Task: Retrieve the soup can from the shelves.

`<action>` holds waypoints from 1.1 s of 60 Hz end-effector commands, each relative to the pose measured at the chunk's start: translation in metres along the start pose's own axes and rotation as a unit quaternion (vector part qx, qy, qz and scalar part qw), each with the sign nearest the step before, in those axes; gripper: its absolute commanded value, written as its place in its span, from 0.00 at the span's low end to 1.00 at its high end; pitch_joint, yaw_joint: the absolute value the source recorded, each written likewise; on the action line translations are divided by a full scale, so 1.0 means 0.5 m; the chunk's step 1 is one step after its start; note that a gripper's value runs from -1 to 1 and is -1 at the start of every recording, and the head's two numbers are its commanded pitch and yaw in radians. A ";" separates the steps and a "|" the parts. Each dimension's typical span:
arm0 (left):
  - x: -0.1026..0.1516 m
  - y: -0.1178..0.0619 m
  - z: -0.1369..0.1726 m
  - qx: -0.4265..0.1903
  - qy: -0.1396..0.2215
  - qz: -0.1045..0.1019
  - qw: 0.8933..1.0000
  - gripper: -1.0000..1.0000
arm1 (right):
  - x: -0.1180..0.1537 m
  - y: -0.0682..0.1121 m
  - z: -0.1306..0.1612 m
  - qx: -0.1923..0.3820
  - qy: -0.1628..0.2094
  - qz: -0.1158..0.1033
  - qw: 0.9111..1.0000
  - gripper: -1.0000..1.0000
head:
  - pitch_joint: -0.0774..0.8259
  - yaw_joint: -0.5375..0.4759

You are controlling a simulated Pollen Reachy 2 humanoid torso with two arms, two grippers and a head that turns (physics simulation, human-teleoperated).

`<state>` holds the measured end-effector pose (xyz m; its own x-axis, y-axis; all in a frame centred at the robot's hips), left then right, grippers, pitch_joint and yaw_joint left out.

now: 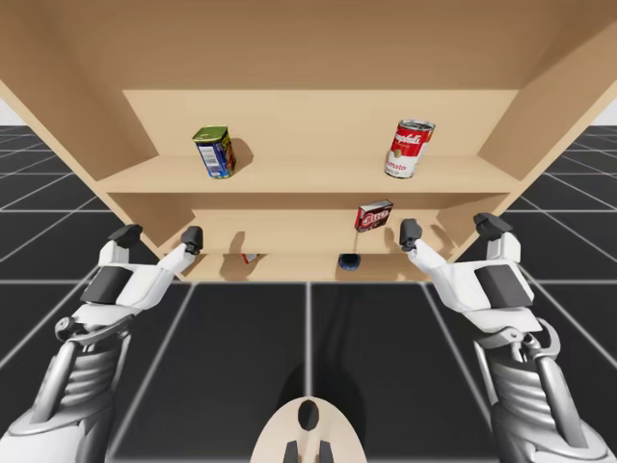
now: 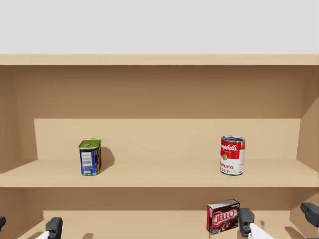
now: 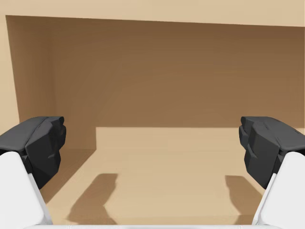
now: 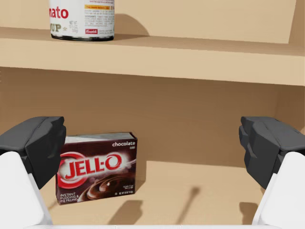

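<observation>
The red and white soup can [image 1: 409, 148] [image 2: 232, 155] stands upright at the right of the upper shelf [image 1: 289, 181]. My right gripper [image 1: 451, 231] [image 2: 278, 218] is open, below the can and level with the lower shelf. In the right wrist view the can's bottom [image 4: 82, 19] sits above and to one side of the open right gripper [image 4: 152, 152]. My left gripper [image 1: 159, 236] [image 3: 152, 152] is open too, facing a bare stretch of the lower shelf at the left. Neither gripper holds anything.
A blue and green can [image 1: 214, 151] [image 2: 89, 157] stands at the upper shelf's left. A dark brown box [image 1: 373, 215] [image 4: 97, 167] stands on the lower shelf just ahead of my right gripper. Two small items [image 1: 250, 258] [image 1: 348, 261] sit lower down. Shelf side walls [image 1: 549, 106] close in both sides.
</observation>
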<state>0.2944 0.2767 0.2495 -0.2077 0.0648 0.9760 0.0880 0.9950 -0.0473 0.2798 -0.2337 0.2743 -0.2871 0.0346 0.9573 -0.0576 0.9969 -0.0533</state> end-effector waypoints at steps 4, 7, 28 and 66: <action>0.001 0.002 0.000 0.001 -0.001 0.001 1.000 0.00 | 0.002 0.003 0.002 0.001 0.000 -0.008 1.000 0.00 | 0.10 0.53; 0.001 0.002 0.000 0.001 -0.001 0.001 1.000 0.00 | 0.004 0.004 0.003 0.008 0.001 -0.006 1.000 0.00 | 0.10 0.53; 0.002 0.001 0.002 0.000 -0.002 0.002 1.000 0.00 | 0.002 0.007 0.002 0.009 0.002 -0.004 1.000 0.00 | 0.19 0.36; 0.003 0.009 0.002 0.004 -0.002 0.010 1.000 0.00 | 0.184 0.046 0.019 0.055 -0.019 0.000 0.998 0.00 | 0.26 0.26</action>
<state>0.2930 0.2802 0.2507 -0.2123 0.0809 0.9739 0.0861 0.9942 -0.0638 0.2508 -0.2169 0.3231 -0.3063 0.0332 0.9514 -0.1212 0.9899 -0.0735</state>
